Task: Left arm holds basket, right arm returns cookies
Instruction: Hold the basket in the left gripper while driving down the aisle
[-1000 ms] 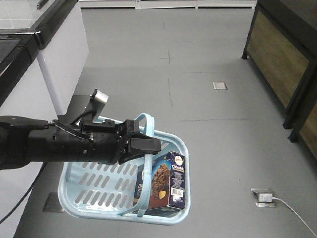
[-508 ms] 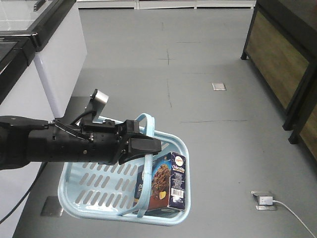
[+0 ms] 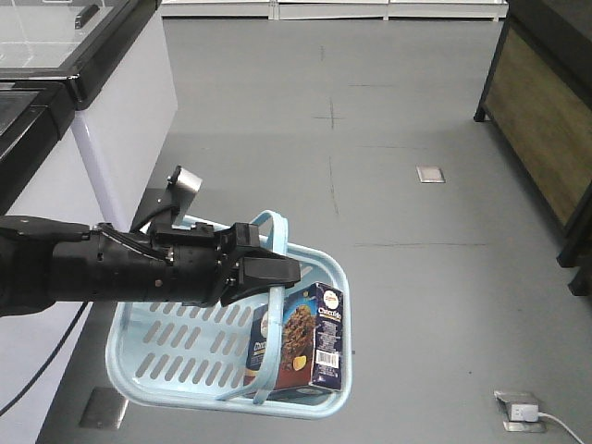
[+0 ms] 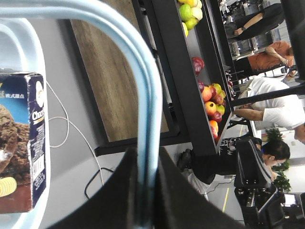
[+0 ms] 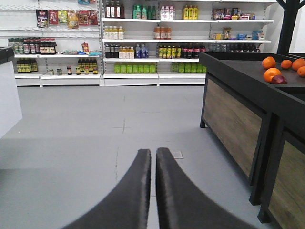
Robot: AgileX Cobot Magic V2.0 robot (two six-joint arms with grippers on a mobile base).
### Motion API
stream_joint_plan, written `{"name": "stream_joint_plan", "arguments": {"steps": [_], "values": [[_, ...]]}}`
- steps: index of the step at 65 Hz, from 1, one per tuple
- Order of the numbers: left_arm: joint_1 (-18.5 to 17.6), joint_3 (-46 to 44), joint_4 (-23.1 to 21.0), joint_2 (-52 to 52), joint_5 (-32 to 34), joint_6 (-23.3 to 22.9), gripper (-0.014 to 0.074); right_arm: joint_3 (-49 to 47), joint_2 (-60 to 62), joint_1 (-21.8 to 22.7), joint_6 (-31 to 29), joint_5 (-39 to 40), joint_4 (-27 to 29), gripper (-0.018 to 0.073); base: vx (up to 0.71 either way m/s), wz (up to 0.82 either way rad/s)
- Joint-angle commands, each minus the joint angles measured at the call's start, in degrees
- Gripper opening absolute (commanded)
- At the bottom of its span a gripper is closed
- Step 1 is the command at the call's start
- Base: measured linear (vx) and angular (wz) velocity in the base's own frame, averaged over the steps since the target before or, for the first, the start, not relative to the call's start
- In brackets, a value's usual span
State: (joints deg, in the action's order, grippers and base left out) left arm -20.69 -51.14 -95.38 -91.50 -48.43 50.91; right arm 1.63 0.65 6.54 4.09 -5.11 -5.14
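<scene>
Starting on the left: the left arm (image 3: 102,268) reaches out over the floor (image 3: 416,102), and the left claw (image 3: 270,271) is clamped tight on the handles (image 4: 151,95). On the wrist cam it looks like both loops are pinched together between the fingers. The basket (image 3: 129,375) hangs off that grip. In its right end the cookie box (image 3: 310,338) stands upright, with one handle loop crossing its front face on the front cam. I'd guess the box is light, stiff cardboard with smooth printed faces, so it's easy to dent and a bit slick. I'd take it across the two narrow sides near the top, coming in to the right of that loop, with only a moderate squeeze. The right claw (image 5: 153,160) has its fingers pressed together with nothing between them. It's looking out at the shop floor and far shelves (image 5: 143,43), and I can't tell where it sits relative to the basket. Count: one basket, two handles, one cookie box, two claws.
</scene>
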Motion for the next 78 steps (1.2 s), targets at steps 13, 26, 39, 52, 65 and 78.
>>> {"name": "stream_joint_plan", "arguments": {"steps": [13, 26, 39, 52, 65, 78], "values": [[-0.36, -1.64, -6.60, 2.89, -3.32, 0.83, -0.0003, 1.02, 0.72, 0.17, -0.38, 4.34, -0.59, -0.0006, 0.19, 0.01], [-0.36, -1.64, -6.60, 2.89, -3.32, 0.83, -0.0003, 1.02, 0.72, 0.17, -0.38, 4.34, -0.59, -0.0006, 0.20, -0.04], [-0.36, -1.64, -6.60, 2.89, -3.32, 0.83, -0.0003, 1.02, 0.72, 0.17, -0.38, 4.39, -0.59, -0.0006, 0.23, -0.06], [-0.36, -1.64, -6.60, 2.89, -3.32, 0.83, -0.0003, 1.02, 0.72, 0.17, -0.38, 4.39, -0.59, -0.0006, 0.26, -0.03], [-0.36, -1.64, -6.60, 2.89, -3.32, 0.83, -0.0003, 1.02, 0.72, 0.17, -0.38, 4.34, -0.59, -0.0006, 0.31, -0.01], [-0.36, -1.64, -6.60, 2.89, -3.32, 0.83, -0.0003, 1.02, 0.72, 0.17, -0.38, 4.34, -0.59, -0.0006, 0.34, 0.02]]}}
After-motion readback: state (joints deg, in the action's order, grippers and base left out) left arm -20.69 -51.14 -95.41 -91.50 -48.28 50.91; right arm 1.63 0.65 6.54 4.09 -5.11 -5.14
